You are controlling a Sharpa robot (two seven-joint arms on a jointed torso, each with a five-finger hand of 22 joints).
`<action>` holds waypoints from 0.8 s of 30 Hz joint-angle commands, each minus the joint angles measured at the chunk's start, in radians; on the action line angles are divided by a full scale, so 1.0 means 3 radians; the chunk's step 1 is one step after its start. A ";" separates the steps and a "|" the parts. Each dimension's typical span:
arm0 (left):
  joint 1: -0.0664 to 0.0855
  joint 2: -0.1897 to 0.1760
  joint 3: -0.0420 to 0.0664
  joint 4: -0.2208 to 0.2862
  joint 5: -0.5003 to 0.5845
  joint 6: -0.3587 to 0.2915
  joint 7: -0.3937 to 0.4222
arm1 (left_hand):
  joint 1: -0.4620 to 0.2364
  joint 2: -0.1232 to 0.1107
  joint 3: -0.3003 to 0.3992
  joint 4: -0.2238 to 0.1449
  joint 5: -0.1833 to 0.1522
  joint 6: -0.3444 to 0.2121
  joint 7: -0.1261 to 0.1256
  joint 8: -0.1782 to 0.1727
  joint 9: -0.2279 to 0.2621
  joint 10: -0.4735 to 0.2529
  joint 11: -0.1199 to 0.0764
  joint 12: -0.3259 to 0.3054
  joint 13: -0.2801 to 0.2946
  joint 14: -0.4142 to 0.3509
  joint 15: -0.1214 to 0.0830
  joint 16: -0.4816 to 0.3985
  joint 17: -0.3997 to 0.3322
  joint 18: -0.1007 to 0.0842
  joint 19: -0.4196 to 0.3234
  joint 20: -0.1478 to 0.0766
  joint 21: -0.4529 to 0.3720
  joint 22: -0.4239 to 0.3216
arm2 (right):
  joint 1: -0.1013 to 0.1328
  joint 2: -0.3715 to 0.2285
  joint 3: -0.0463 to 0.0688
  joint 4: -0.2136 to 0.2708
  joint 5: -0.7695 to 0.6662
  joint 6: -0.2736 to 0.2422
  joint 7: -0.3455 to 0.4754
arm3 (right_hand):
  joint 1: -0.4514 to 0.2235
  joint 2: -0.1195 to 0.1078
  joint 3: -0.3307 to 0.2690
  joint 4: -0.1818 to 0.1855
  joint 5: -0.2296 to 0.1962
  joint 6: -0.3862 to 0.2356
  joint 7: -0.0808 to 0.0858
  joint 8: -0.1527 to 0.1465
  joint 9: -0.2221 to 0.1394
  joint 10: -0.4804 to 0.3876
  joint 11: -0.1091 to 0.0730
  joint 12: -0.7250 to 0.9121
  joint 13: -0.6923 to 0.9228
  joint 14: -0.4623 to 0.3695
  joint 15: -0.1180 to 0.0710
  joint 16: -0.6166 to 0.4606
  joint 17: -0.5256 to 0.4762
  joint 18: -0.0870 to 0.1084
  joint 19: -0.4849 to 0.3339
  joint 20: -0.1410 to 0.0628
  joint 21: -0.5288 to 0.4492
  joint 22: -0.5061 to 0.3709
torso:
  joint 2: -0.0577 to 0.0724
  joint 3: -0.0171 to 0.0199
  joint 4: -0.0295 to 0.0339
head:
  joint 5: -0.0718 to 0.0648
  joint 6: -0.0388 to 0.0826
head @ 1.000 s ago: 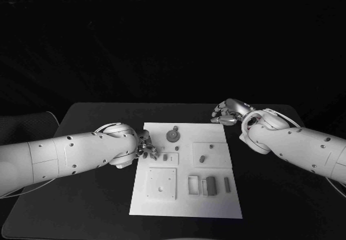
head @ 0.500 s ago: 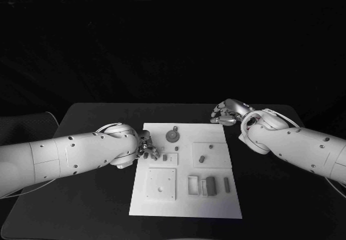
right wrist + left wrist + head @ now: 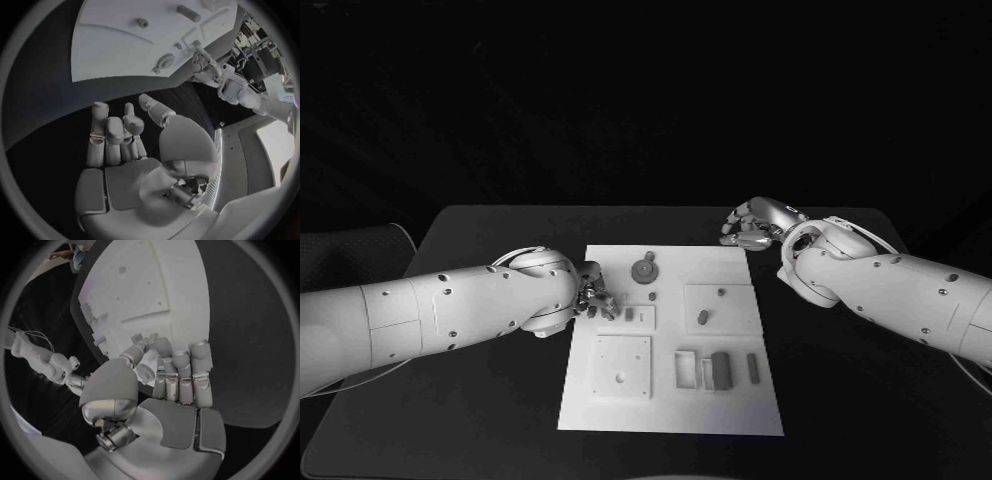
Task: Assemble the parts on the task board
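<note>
The task board (image 3: 678, 340) is seen lying flat in the middle of the black table (image 3: 473, 400), long side running away from the robot. Several small parts are carried on it: a round disc-shaped part (image 3: 645, 269) near the far edge, a small peg (image 3: 653, 296) just behind the middle row, a slim part (image 3: 630, 314) on a raised square pad at the left, and a short part (image 3: 705, 318) on a second square pad (image 3: 721, 306) at the right. Toward the near end a larger square plate (image 3: 623, 366) is seen at the left, with an open rectangular frame (image 3: 687, 368), a darker block (image 3: 721, 369) and a thin bar (image 3: 754, 369) set side by side to its right.

The left robot hand (image 3: 594, 297) is held at the left edge of the board, beside the slim part; its fingers (image 3: 181, 375) are curled in toward the palm and a small part is most likely held in them. Contact with the board cannot be told.

The right robot hand (image 3: 753, 227) is held over the bare table just beyond the far right corner of the board, apart from it. In the right wrist view its fingers (image 3: 112, 135) are partly open, with nothing gripped.
</note>
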 commanded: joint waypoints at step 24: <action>-0.0008 0.0001 -0.0002 -0.0014 -0.0026 0.0040 0.0007 | 0.0024 -0.0021 -0.0002 0.0013 -0.0013 0.0047 0.0018 0.0002 0.0005 -0.0018 -0.0013 0.0034 0.0008 -0.0018 -0.0049 0.0027 0.0000 0.0183 0.0004 -0.0023 0.0034 0.0070 | -0.0002 0.0006 0.0001 -0.0007 -0.0009 0.0044 0.0007 | -0.0029 -0.0006 -0.0001 0.0022 0.0008 -0.0004 0.0030 -0.0024 0.0006 0.0004 0.0020 -0.0017 0.0005 0.0002 -0.0014 -0.0020 -0.0004 0.0042 0.0013 -0.0017 -0.0019 0.0053 | -0.0001 -0.0002 0.0000 | 0.0007 0.0002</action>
